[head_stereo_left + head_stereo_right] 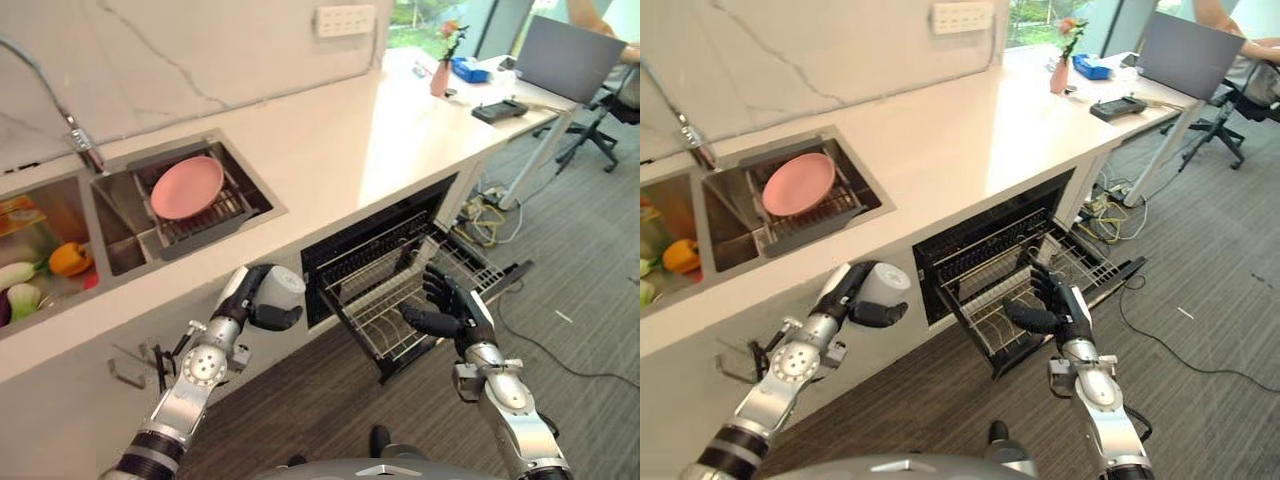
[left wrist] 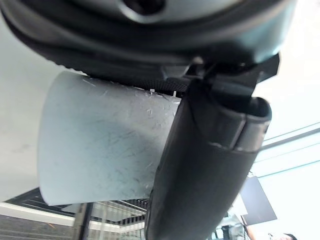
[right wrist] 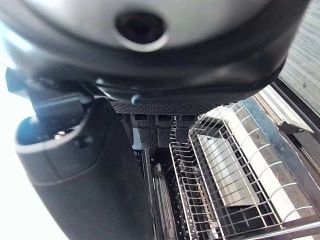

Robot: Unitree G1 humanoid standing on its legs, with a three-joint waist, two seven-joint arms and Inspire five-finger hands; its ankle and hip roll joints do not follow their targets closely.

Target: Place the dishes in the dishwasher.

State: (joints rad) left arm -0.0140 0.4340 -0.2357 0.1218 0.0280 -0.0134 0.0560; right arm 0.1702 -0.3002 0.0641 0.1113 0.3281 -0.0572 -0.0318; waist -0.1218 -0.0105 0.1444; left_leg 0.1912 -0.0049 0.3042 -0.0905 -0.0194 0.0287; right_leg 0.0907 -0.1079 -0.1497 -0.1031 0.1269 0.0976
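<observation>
My left hand (image 1: pixel 247 292) is shut on a pale grey cup (image 1: pixel 286 284), held in front of the counter's face just left of the dishwasher opening; its thumb (image 2: pixel 200 175) lies across the cup (image 2: pixel 100 145). The dishwasher's wire rack (image 1: pixel 378 300) is pulled out like a drawer over the floor and holds nothing. My right hand (image 1: pixel 455 308) hovers open over the rack's front right part, fingers (image 3: pixel 150 130) pointing at the wires. A pink plate (image 1: pixel 186 187) leans in the drying rack inside the sink (image 1: pixel 255 190).
The left sink basin (image 1: pixel 50 215) holds vegetables, with a faucet (image 1: pixel 80 145) behind. Further along the counter stand a pink vase (image 1: pixel 440 75) and a blue box. A desk with a laptop (image 1: pixel 565 55), an office chair with a person, and floor cables (image 1: pixel 490 215) are at right.
</observation>
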